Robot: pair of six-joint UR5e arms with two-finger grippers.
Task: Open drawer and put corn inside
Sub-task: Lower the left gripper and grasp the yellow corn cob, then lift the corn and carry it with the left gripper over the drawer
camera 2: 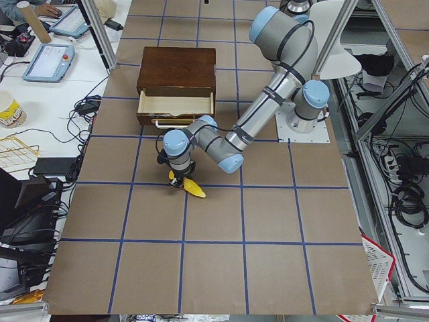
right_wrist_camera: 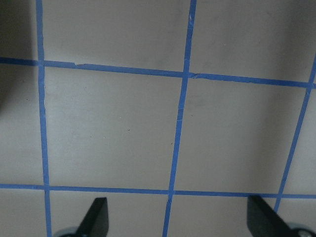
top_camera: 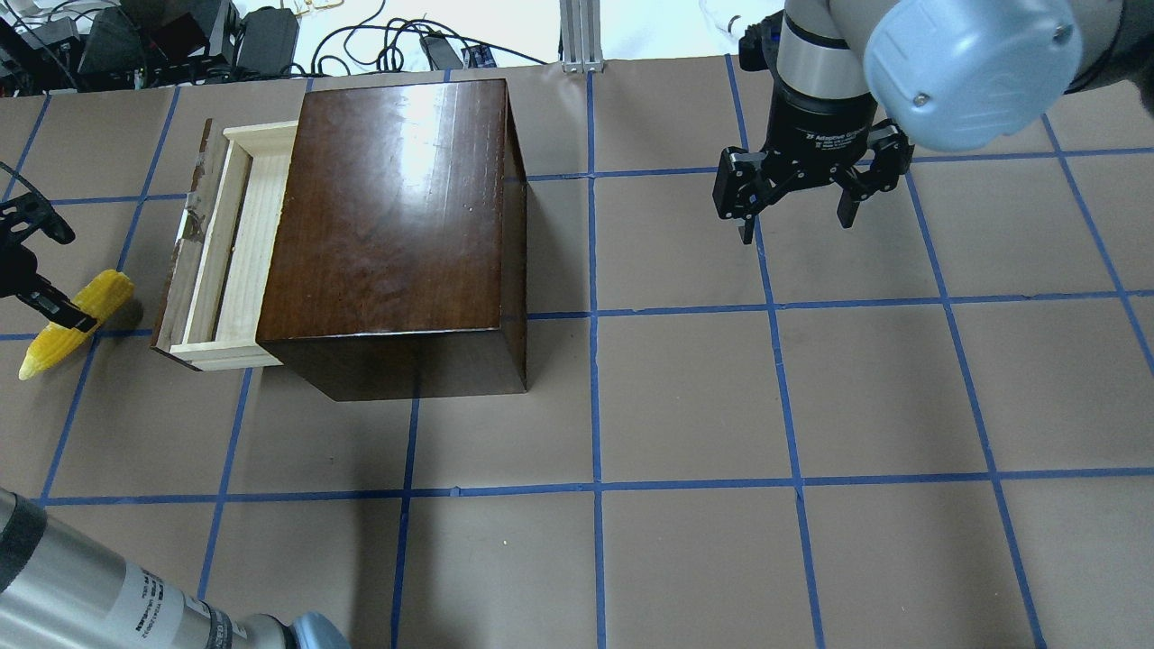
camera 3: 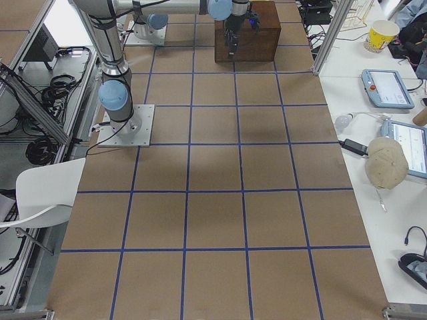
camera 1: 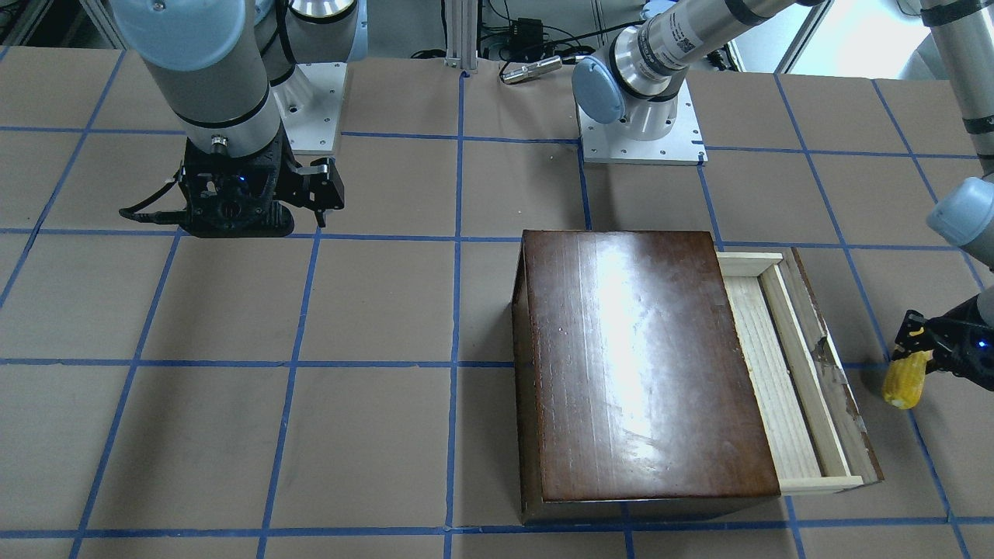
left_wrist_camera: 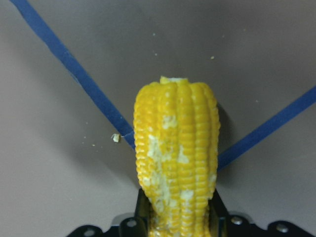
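Observation:
The dark-brown box [top_camera: 397, 207] stands on the table with its pale wood drawer [top_camera: 236, 243] pulled partly out to the view's left, its chipped brown front panel [top_camera: 185, 252] outermost. My left gripper [top_camera: 54, 311] is shut on the yellow corn [top_camera: 79, 323], held beside the drawer front, a short way off it. The corn fills the left wrist view [left_wrist_camera: 175, 153], gripped at its lower end between the fingers. The box [camera 1: 644, 365], drawer [camera 1: 784, 373] and corn [camera 1: 905, 380] also show in the front view. My right gripper [top_camera: 798, 212] is open and empty, far from the box.
The table is brown paper with a blue tape grid [top_camera: 590, 311]. Cables and power gear [top_camera: 180, 41] lie beyond the far edge. The right arm's elbow [top_camera: 969, 63] hangs over the far right. Both arm bases [camera 1: 641, 132] are bolted near the robot's side.

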